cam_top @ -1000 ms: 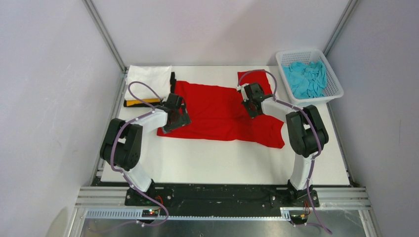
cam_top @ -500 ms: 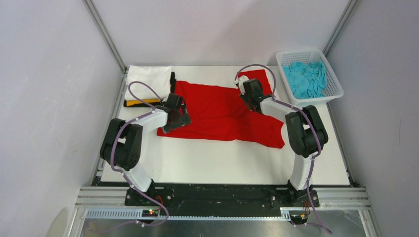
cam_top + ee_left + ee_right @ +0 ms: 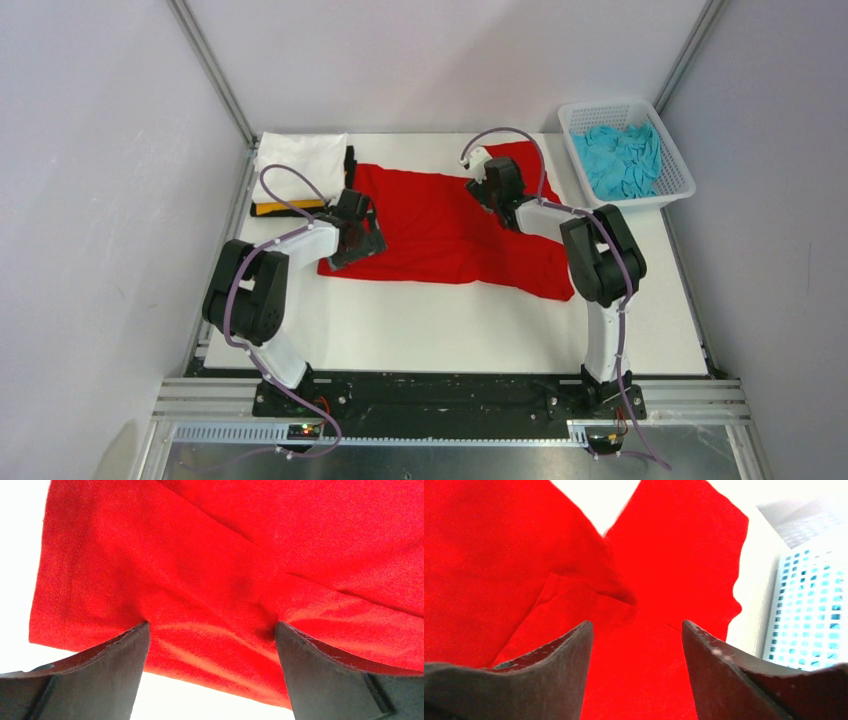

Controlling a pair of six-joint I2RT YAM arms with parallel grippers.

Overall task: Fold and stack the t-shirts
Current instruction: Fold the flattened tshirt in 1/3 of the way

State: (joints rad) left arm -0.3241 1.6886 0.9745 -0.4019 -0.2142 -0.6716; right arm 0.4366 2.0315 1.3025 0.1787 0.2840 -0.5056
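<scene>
The red t-shirt (image 3: 440,225) lies spread across the middle of the table. My left gripper (image 3: 360,243) is open at its left hem. In the left wrist view both fingertips rest on the red cloth (image 3: 200,570), the left gripper (image 3: 212,630) wide open with cloth rippled between them. My right gripper (image 3: 492,190) is open low over the shirt's back right part, near the sleeve (image 3: 684,545), and the right gripper (image 3: 636,625) holds nothing. A folded white t-shirt (image 3: 300,155) tops a pile at the back left, over a yellow-orange one (image 3: 285,208). A turquoise t-shirt (image 3: 622,160) lies crumpled in the basket.
The white mesh basket (image 3: 670,190) stands at the back right corner, and its wall (image 3: 809,615) shows close to the right of my right gripper. Grey walls with metal posts enclose the table on three sides. A black edge (image 3: 349,160) shows beside the white pile.
My right gripper was shut on the red cloth and has opened, letting it go, while moving toward the back of the table. The left arm has not moved.
</scene>
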